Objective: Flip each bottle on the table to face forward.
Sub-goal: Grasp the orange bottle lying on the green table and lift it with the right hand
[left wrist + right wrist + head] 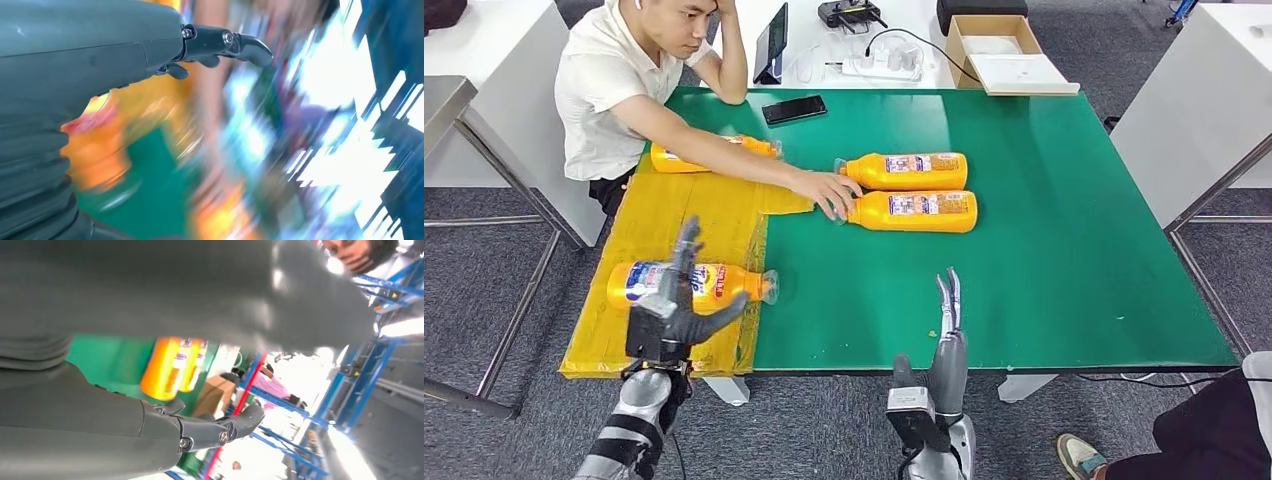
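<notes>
Several orange bottles lie on their sides on the green table [1044,250]. The nearest bottle [714,284] rests on a yellow mat [674,220], its blue and white label up. My left hand [674,312] hovers open just in front of it, fingers spread, nothing held. Two bottles lie side by side mid-table: the far one [906,170] and the near one [916,211], also seen as the pair of bottles [172,367] in the right wrist view. A person's hand [826,190] touches the near one's cap. Another bottle [686,158] lies behind the person's forearm. My right hand [947,340] is open at the table's front edge.
A person in a white shirt [614,80] sits at the far left and reaches across the table. A black phone [794,109] lies at the back edge. A cardboard box [999,50] and cables sit on the white desk behind. The left wrist view is blurred.
</notes>
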`<action>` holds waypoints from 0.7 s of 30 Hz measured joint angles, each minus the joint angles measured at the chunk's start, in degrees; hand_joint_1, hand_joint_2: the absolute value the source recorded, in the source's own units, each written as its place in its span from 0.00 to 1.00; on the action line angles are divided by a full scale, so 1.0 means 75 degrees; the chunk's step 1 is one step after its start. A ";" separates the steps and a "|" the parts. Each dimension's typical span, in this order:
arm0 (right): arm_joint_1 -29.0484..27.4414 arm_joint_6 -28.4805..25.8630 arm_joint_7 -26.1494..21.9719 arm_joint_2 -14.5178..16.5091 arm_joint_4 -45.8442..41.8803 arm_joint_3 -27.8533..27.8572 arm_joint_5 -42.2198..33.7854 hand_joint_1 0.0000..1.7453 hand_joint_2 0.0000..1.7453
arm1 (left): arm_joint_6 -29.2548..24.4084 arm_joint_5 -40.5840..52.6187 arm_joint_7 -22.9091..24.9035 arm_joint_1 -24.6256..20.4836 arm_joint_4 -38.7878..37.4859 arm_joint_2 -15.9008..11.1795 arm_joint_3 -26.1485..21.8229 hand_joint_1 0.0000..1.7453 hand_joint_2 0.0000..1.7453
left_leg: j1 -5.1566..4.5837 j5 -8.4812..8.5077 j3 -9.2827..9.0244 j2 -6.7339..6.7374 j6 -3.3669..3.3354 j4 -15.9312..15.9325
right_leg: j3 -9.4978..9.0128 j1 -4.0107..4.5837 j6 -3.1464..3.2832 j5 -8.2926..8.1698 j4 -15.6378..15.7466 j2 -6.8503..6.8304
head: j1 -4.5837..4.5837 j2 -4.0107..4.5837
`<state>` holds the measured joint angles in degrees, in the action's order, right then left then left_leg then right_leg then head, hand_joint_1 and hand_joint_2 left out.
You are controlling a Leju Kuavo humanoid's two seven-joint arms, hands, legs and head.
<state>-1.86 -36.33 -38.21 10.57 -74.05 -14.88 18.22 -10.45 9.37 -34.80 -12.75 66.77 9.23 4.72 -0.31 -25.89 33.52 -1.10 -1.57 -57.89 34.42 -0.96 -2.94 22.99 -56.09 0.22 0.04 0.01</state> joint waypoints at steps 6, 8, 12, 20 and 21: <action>-0.0032 0.0000 0.0000 0.0062 0.0118 0.0705 0.1157 0.00 1.00 | -0.2397 -0.0730 -0.0432 0.1345 0.2518 0.0238 0.0769 0.00 1.00 | -0.0002 -0.0011 0.0015 -0.0007 -0.0005 0.0000 | 0.0011 -0.0002 -0.0003 0.0007 0.0005 0.0000 | 0.0000 -0.0001; 0.0005 0.0000 0.0000 0.0063 0.0243 0.0874 0.1482 0.00 1.00 | -0.2451 -0.0851 -0.0443 0.1628 0.2982 0.0244 0.0912 0.00 1.00 | -0.0002 -0.0013 0.0016 -0.0003 -0.0006 0.0000 | 0.0013 -0.0002 -0.0003 0.0007 0.0006 0.0000 | -0.0001 0.0000; 0.0233 0.0000 0.0042 0.0065 0.0860 0.1454 0.3118 0.00 1.00 | -0.2309 -0.1219 -0.0448 0.2073 0.3652 0.0241 0.1068 0.00 1.00 | -0.0001 -0.0012 0.0012 -0.0003 -0.0006 0.0000 | 0.0013 -0.0001 -0.0003 0.0005 0.0005 0.0000 | -0.0001 0.0000; 0.0575 -0.0002 0.0201 0.0064 0.1616 0.2350 0.4224 0.00 1.00 | -0.2208 -0.1295 -0.0448 0.2367 0.4225 0.0230 0.1154 0.00 1.00 | -0.0001 -0.0010 0.0013 -0.0004 -0.0006 0.0000 | 0.0011 -0.0001 -0.0002 0.0004 0.0003 0.0000 | 0.0000 -0.0001; 0.0626 -0.0003 0.0312 0.0062 0.1668 0.2432 0.4492 0.00 1.00 | -0.2224 -0.1257 -0.0448 0.2369 0.4257 0.0227 0.1154 0.00 1.00 | -0.0001 -0.0010 0.0014 -0.0005 -0.0006 0.0000 | 0.0011 -0.0001 -0.0002 0.0004 0.0003 0.0000 | -0.0001 -0.0001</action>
<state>2.83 -36.35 -35.86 11.04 -61.53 3.36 51.91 -27.13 -0.06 -38.16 5.02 98.70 10.93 13.38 -0.31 -25.96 33.63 -1.14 -1.61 -57.89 34.50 -0.97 -2.96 23.02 -56.07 0.22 0.03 0.00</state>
